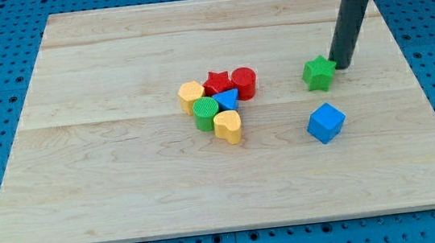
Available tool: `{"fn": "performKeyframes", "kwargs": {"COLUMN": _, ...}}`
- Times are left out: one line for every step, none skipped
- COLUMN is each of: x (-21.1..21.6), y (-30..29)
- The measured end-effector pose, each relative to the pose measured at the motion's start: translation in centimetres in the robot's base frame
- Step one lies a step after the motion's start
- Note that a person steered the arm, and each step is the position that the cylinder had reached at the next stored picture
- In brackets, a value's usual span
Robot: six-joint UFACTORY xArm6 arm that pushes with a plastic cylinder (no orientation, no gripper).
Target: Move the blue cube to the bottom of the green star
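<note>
Gripping nothing, lacking any claw: rod tip [342,66] only pushing. Lying nearest, blue cube [326,122], already below green star [319,73], slightly apart. Resting farther back, tip touching star's right edge, probably positioning it.

Mid-surface [126,171] cluster: yellow block [190,94], red star [217,82], red cylinder [244,82], blue triangle [227,98], green cylinder [206,113], yellow heart [228,125].

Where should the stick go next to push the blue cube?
Probably nowhere far. The blue cube already sits just below the green star, while my tip rests against the star's right side. I'd ease the tip away to the view's right without nudging the star.
</note>
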State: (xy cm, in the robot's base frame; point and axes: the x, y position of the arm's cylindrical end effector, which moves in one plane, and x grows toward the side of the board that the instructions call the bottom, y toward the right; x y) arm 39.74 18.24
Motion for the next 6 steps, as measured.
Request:
{"fn": "performKeyframes", "kwargs": {"x": 0.2, "y": -3.2}}
{"fn": "performKeyframes", "kwargs": {"x": 1.4, "y": -7.3}}
{"fn": "performKeyframes", "kwargs": {"x": 0.8, "y": -5.8}}
{"fn": "performKeyframes", "kwargs": {"x": 0.0, "y": 4.6}}
{"fn": "performKeyframes", "kwargs": {"x": 4.8, "y": 7.2}}
{"fn": "performKeyframes", "kwargs": {"x": 10.5, "y": 4.8}}
